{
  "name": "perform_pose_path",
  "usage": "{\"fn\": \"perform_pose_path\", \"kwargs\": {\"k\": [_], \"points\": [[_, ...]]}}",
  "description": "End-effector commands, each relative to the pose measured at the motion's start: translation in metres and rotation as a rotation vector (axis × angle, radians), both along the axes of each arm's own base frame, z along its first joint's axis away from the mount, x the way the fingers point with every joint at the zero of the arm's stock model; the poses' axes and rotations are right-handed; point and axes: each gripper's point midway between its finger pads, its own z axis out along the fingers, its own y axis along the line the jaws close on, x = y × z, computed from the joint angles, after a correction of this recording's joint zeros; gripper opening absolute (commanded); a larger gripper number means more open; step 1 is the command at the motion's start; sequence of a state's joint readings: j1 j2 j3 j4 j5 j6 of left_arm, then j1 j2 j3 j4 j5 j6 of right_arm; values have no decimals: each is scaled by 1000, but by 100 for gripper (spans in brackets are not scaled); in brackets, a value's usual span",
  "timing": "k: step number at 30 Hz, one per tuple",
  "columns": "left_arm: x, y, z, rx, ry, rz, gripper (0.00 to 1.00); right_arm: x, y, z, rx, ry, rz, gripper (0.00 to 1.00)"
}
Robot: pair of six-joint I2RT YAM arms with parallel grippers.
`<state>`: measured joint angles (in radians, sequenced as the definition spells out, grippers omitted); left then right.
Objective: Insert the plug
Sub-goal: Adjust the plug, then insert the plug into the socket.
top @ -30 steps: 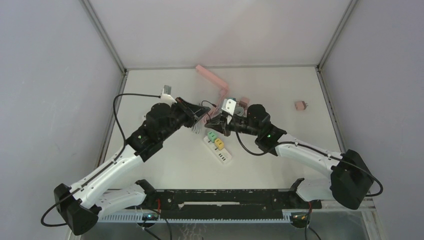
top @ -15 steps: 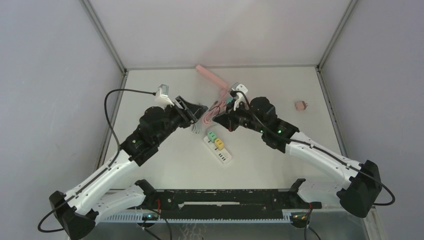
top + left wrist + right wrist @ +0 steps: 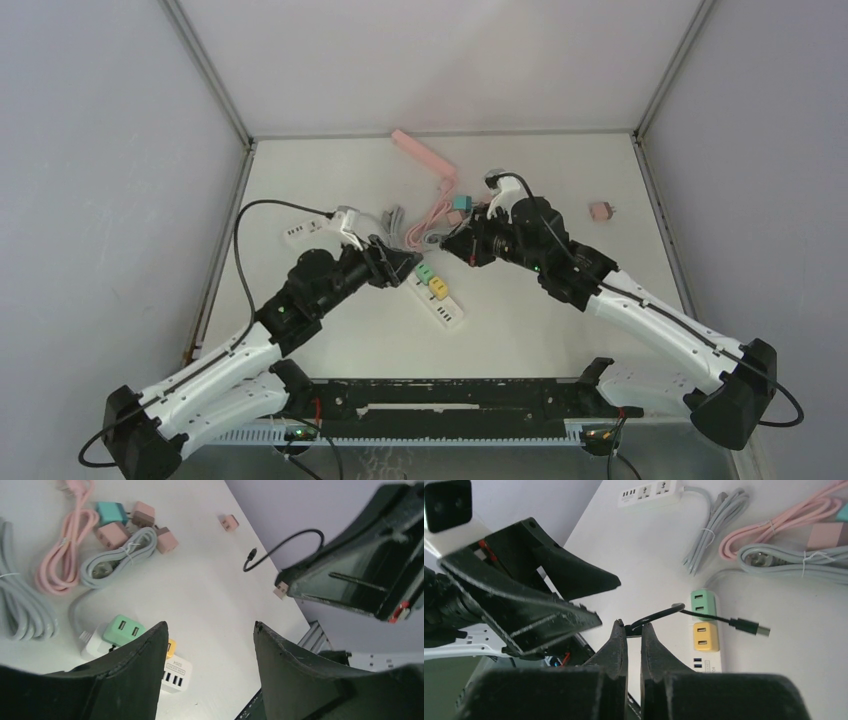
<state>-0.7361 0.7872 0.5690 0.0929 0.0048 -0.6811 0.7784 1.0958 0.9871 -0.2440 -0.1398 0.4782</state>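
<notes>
The only print in view is a small label on the end of the strip [image 3: 176,666], beside its row of ports, and it is too small to read. No other writing can be made out.

The right claw [image 3: 631,626] is almost shut, its tips pinching a thin black cable [image 3: 659,614]. From the pinch the cable arcs away to a slim plug [image 3: 750,627] that hangs free. In the right wrist view this plug shows just right of the green adapter [image 3: 703,601] and the yellow adapter [image 3: 705,630], both seated side by side in the strip. How high the plug sits above them cannot be told. The cable's other end, a flat plug [image 3: 281,588], sticks out beside the right claw in the left wrist view.

The left claw [image 3: 210,626] stands partly open and holds nothing. It hovers over the counter [image 3: 350,170] near the adapter end of the strip, and its tips touch neither.

The two claws face each other above the strip, close but apart.
</notes>
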Motion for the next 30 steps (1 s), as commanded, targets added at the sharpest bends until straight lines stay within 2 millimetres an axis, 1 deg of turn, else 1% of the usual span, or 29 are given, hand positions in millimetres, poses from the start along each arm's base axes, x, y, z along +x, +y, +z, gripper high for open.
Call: {"fn": "perform_pose_path", "kwargs": {"k": [1,4,8,13,16,20,23,25,30], "points": [[-10,-20,36,-35,-232,-100,67,1,1,31,114,38,-48,0],[-13,-27,44,-25,-325,-116,66,1,3,33,142,62,-61,0],[-15,-31,50,-35,-429,-122,61,1,6,37,183,89,-67,0],[-14,-38,42,26,-558,-136,53,-2,13,39,225,117,-50,0],[-14,-38,46,11,-597,-129,48,-3,14,39,226,115,-41,0],[-15,-40,42,11,-587,-145,48,-4,11,33,189,84,-29,0],[-14,-36,32,-8,-526,-120,51,-3,4,17,105,26,-15,0],[-10,-29,21,-12,-468,-79,54,-2,-3,5,39,-15,-8,0],[-2,-12,-14,-8,-295,28,59,-5,-14,-16,-36,-123,30,0]]}}
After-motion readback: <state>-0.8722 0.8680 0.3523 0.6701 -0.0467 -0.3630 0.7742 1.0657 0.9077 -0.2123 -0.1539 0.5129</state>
